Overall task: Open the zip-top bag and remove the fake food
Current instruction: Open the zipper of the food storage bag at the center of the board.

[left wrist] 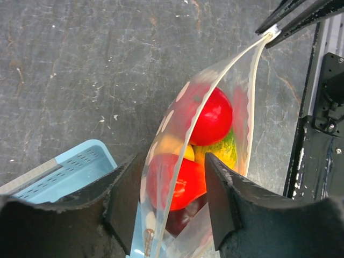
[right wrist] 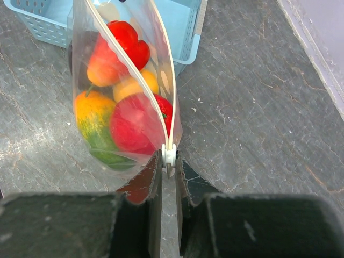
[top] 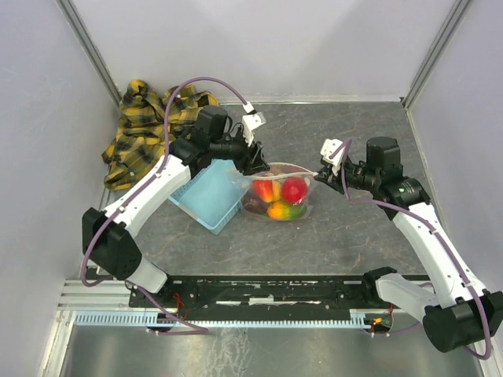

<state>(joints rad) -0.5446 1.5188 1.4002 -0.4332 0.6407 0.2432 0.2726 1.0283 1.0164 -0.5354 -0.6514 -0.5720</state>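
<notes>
Down at the bottom edge of the left wrist view, the clear white-dotted plastic zip-top bag (left wrist: 244,123) is cut off. Its lower end is swallowed between the blurred black fingers (left wrist: 126,204) of the left gripper (left wrist: 173,161), and contact between pads and plastic cannot be made out. The dark maroon plastic fruit (left wrist: 184,217) is largely buried under the glossy red plastic fruits (left wrist: 215,115). The light blue slotted plastic basket (left wrist: 80,166) is clipped by the left edge and masked by a finger. From above, the yellow-and-black plaid cloth (top: 137,141) is partly crossed by the purple cable (top: 167,118).
</notes>
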